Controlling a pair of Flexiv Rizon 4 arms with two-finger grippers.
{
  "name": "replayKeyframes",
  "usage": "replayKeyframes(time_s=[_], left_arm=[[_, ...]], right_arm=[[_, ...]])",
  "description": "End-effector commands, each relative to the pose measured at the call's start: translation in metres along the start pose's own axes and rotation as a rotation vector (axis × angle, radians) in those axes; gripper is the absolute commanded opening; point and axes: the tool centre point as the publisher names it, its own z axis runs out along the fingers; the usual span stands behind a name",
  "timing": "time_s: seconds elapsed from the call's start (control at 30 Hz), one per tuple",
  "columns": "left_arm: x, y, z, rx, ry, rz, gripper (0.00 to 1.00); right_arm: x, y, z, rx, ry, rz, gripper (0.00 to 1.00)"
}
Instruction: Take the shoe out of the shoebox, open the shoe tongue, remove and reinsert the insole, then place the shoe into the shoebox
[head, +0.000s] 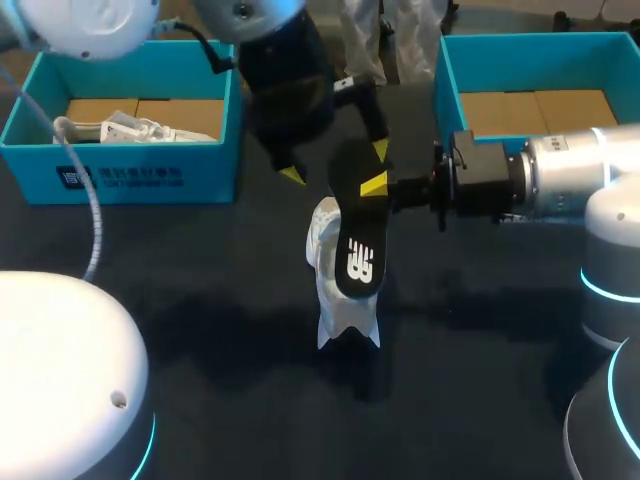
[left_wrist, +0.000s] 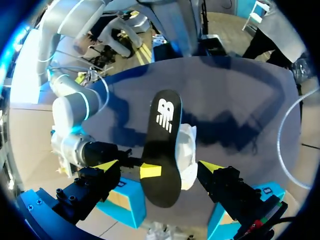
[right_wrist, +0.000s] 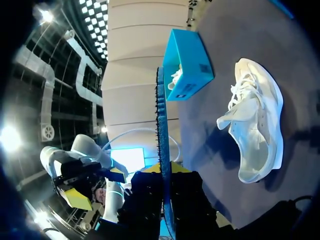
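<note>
Right gripper (right_wrist: 165, 172) clamps black insole (head: 358, 240) (edge-on in its wrist view) above white shoe (head: 338, 305); left gripper (left_wrist: 159, 166) released, straddling insole.

The left gripper (left_wrist: 157, 166) spreads 2 yellow tips either side of a black insole (left_wrist: 162, 135); the right gripper (left_wrist: 149, 171) has a tip on it, above a white shoe (left_wrist: 188, 150).

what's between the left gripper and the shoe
The black insole, held by the right gripper, sits above the white shoe; the left wrist view shows it just ahead of the open left gripper.
</note>
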Motion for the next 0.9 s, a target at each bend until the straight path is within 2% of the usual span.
replayKeyframes(time_s=[0.03,0.53,0.9], left_arm=[[-0.006,0.001,0.002,-0.016,0.12,0.01,1.0],[-0.022,0.014,0.019,-0.044,0.132,0.025,1.0],[-0.021,0.017,0.023,-0.027,0.133,0.045,1.0]], right_arm=[[0.001,0.001,0.002,0.002,-0.007,0.001,0.0],[0.002,0.001,0.011,0.011,-0.002,0.004,0.0],[0.003,0.001,0.01,0.005,-0.003,0.006,0.0]])
